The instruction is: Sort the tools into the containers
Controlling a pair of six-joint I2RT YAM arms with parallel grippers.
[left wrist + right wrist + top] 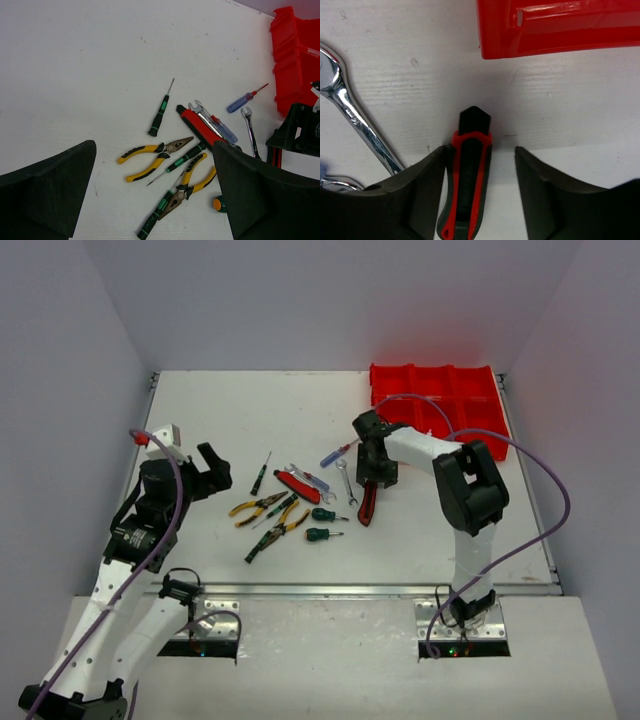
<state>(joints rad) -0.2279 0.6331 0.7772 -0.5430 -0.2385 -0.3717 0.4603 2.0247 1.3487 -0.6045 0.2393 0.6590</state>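
Note:
The red-black handled cutter point(367, 505) lies on the white table, and in the right wrist view point(467, 185) it sits between my fingers. My right gripper point(375, 475) point(479, 155) is open around it, the left finger at its handle and the right finger apart. My left gripper point(212, 478) point(155, 147) is open and empty, above and left of the tool pile. The pile holds yellow-handled pliers point(258, 507) point(155, 152), a green/black screwdriver point(260, 473) point(160, 112), a red cutter point(297, 485) point(200, 127), a silver wrench point(343, 480) point(355, 120) and a blue-handled screwdriver point(335, 453) point(242, 101). The red bins point(440, 405) point(560, 27) stand at the far right.
Second yellow pliers point(283, 523) and two stubby green screwdrivers point(325, 514) lie near the table's middle. Grey walls close the table on three sides. A metal rail point(350, 589) runs along the front edge. Purple cables point(545, 480) loop from the right arm.

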